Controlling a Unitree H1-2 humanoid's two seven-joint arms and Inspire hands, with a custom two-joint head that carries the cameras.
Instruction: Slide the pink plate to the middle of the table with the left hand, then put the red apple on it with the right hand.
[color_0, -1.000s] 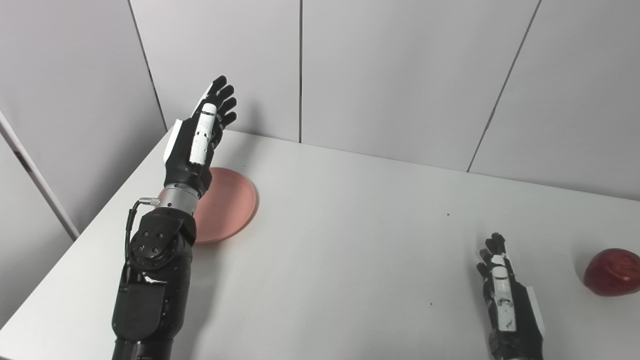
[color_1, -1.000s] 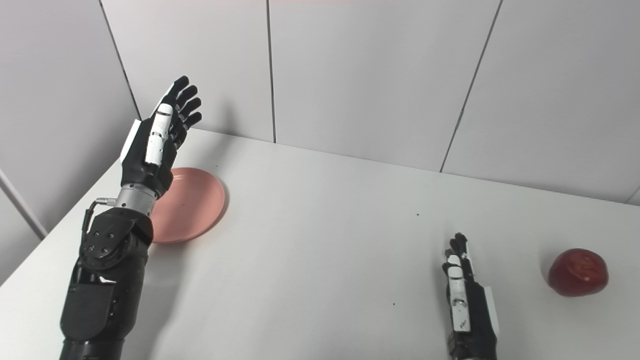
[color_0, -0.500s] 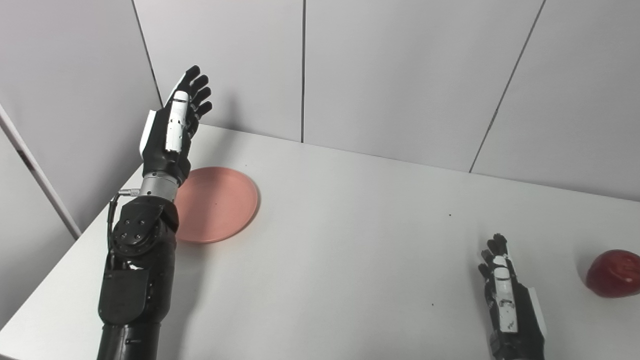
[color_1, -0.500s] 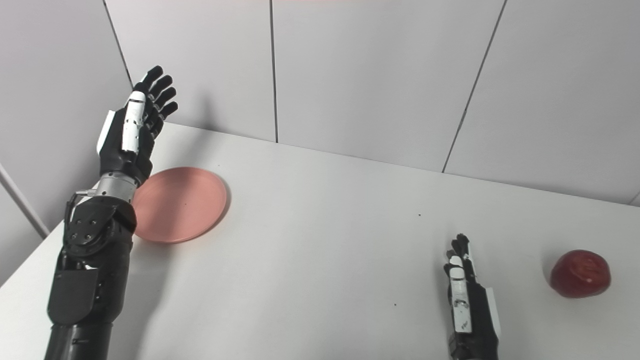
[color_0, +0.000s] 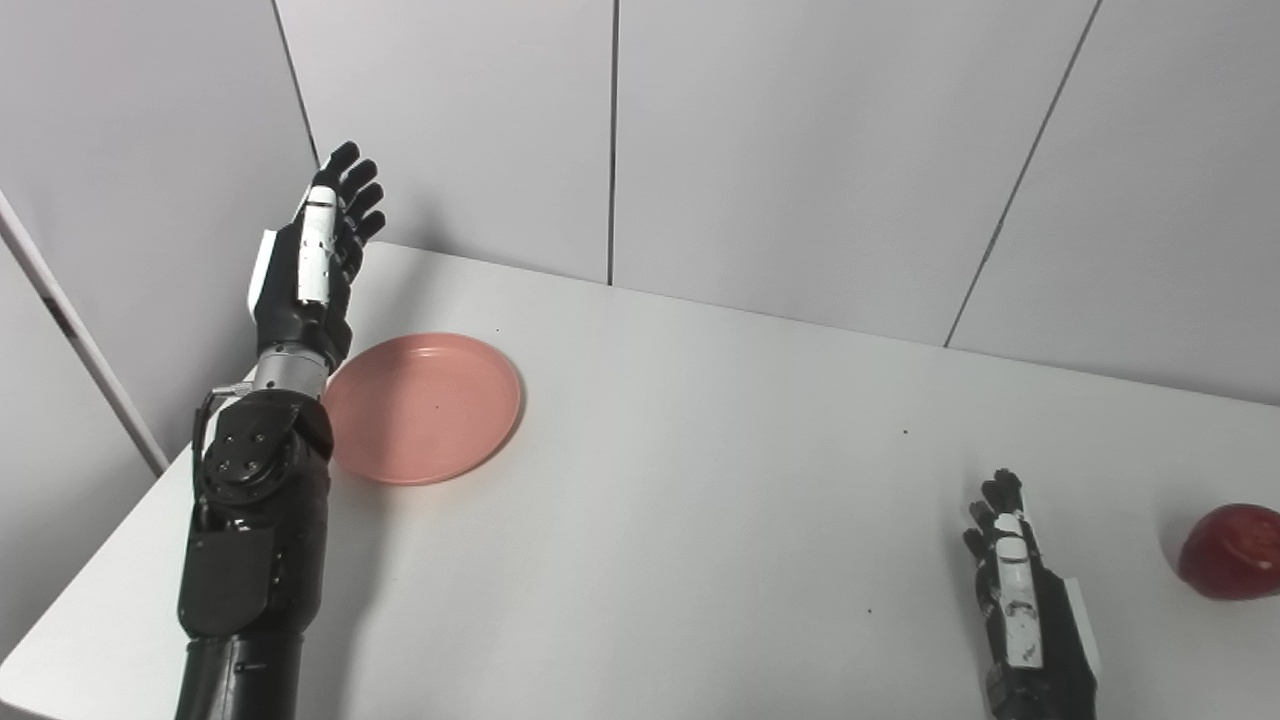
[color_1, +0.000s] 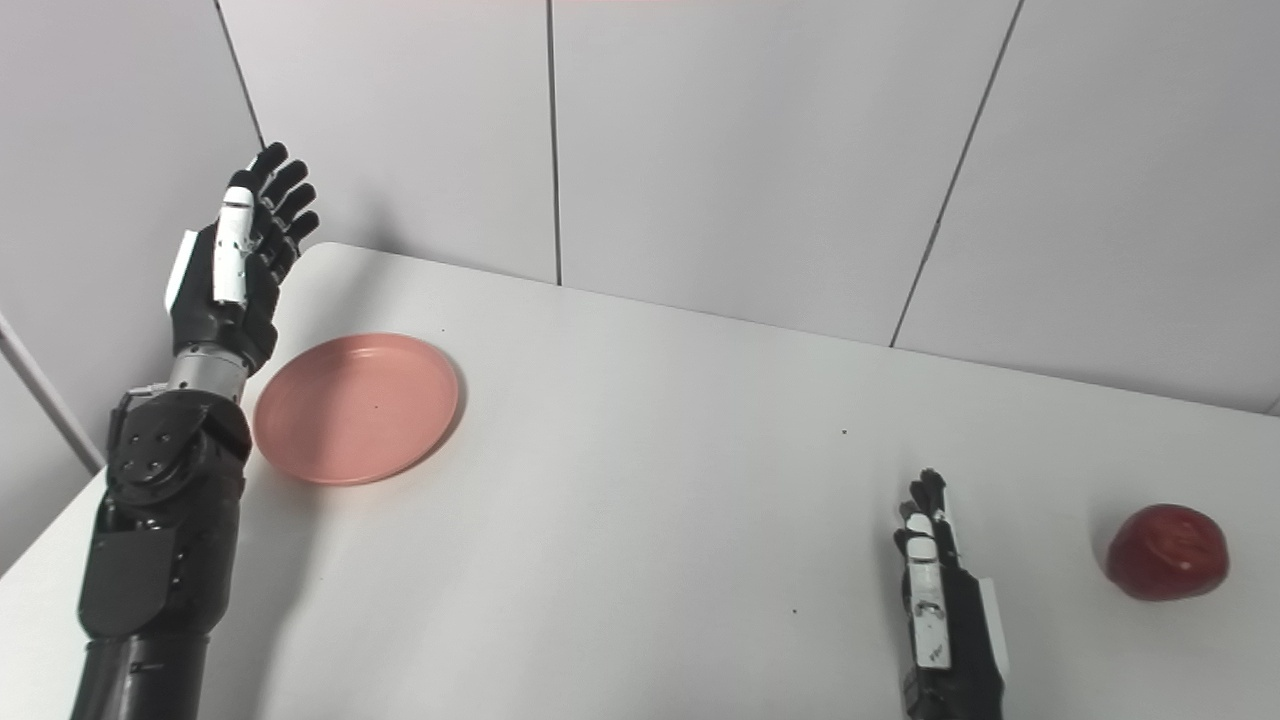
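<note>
The pink plate (color_0: 423, 405) lies flat on the white table (color_0: 700, 500), towards its far left corner. My left hand (color_0: 315, 255) is raised above the table just left of the plate, open, fingers stretched upward, touching nothing. The red apple (color_0: 1230, 551) sits near the right edge of the table. My right hand (color_0: 1018, 610) rests low at the front right, open and empty, a hand's width left of the apple.
Grey wall panels (color_0: 800, 150) stand right behind the table's far edge. The table's left edge (color_0: 140, 500) runs close to my left forearm (color_0: 255, 520). A few small dark specks (color_0: 905, 433) dot the tabletop.
My left arm has swung left and up, off the plate's left part, so the whole plate now shows. The plate, apple and right hand have stayed put; the camera shifted slightly.
</note>
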